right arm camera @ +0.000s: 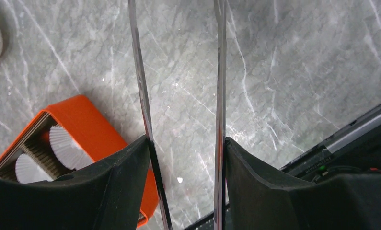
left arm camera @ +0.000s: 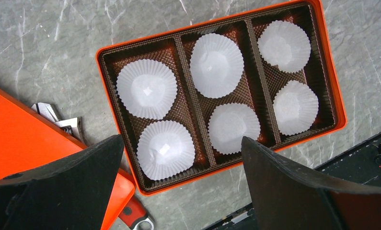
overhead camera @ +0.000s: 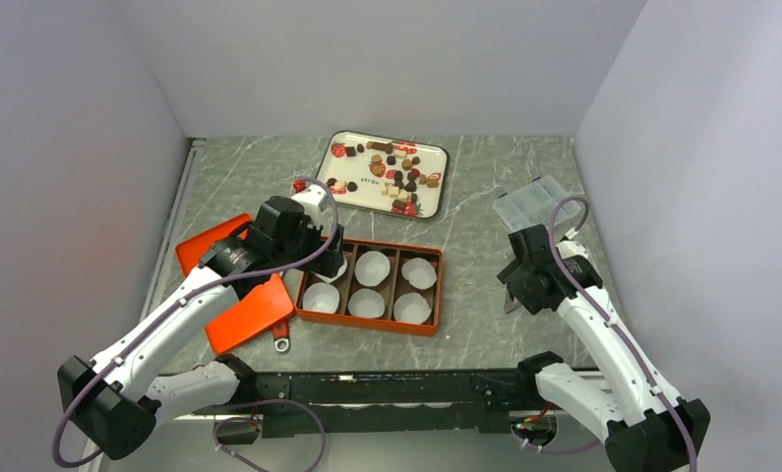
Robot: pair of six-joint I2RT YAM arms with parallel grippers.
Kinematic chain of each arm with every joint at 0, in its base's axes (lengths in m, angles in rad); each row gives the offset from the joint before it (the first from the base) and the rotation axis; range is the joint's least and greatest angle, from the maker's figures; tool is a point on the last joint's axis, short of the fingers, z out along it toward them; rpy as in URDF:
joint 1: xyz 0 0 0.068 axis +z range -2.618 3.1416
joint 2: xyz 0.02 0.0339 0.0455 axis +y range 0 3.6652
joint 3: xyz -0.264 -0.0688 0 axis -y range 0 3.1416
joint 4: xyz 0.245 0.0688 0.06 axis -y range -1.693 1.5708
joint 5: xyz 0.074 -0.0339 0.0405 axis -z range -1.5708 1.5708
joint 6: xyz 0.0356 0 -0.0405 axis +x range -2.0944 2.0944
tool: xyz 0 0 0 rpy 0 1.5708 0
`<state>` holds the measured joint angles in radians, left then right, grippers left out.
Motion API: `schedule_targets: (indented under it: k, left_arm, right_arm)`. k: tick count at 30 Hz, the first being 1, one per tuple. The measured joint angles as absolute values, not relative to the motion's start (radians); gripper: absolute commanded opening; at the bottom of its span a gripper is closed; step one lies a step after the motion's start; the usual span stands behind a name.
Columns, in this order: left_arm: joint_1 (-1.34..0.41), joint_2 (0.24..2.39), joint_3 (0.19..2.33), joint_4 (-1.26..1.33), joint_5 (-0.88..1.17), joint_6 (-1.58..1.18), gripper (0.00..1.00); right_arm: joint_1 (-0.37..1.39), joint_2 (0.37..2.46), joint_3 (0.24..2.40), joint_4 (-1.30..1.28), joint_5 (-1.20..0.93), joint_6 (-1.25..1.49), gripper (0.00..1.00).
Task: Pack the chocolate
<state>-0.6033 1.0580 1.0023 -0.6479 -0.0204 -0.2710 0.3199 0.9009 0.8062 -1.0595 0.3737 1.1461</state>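
The left arm reaches from the lower left of the overhead view toward the centre, wrist tipped down over the left end of the orange box [left arm camera: 340,105]. The left gripper [left arm camera: 182,143] hangs spread wide and empty above the white paper cups [left arm camera: 217,64]. The right arm rises from the lower right and leans inward. The right gripper [right arm camera: 187,143] has its fingers pressed against the two sides of a pair of metal tongs. The chocolate [overhead camera: 398,177] lies scattered on the white tray [overhead camera: 367,192] at upper centre, well apart from both grippers.
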Motion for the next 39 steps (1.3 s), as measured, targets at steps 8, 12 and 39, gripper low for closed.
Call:
schedule_targets:
  k: [8,12,39]
  left_arm:
    - [-0.599,1.058,1.002,-0.648,-0.052,-0.267,0.99]
    - [-0.586,1.058,1.002,-0.648,-0.073,-0.266,1.00]
    - [-0.382,1.060,1.002,-0.656,-0.192,-0.273,0.99]
  right_arm:
    - [0.320,0.930,1.026,-1.127,0.340,1.043,0.59]
    - [0.319,1.054,1.196,-1.124,0.282,0.912,0.58]
    - [0.432,1.938,1.887,-1.009,0.051,0.390,0.41]
